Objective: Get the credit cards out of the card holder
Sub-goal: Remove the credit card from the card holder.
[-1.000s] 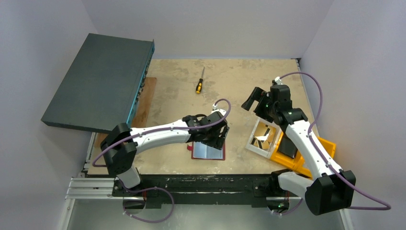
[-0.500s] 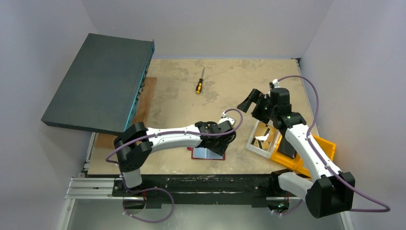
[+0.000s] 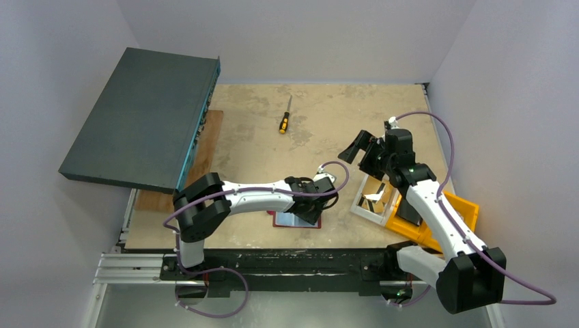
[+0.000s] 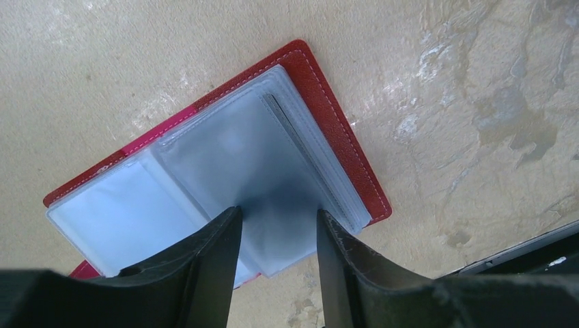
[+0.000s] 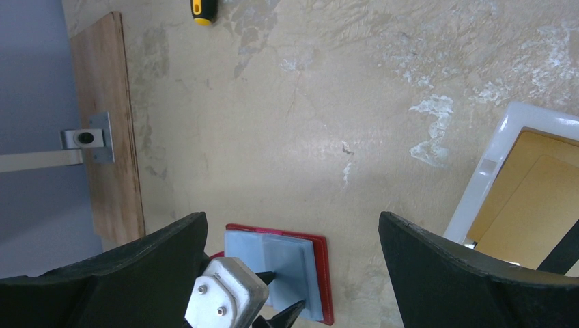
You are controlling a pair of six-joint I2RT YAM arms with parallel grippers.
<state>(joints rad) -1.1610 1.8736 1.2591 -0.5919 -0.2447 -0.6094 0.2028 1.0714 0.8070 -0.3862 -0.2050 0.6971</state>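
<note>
Left end effector [image 4: 278,213] on the open card holder [image 4: 328,109]
The maroon holder lies spread flat by the near edge of the worktop [image 3: 328,116] — the left fingers [image 4: 205,266] are part-way apart, tips at its clear sleeves [image 4: 225,150]. Right end effector [image 5: 292,217] hangs above the worktop — jaws spread wide, empty.
</note>
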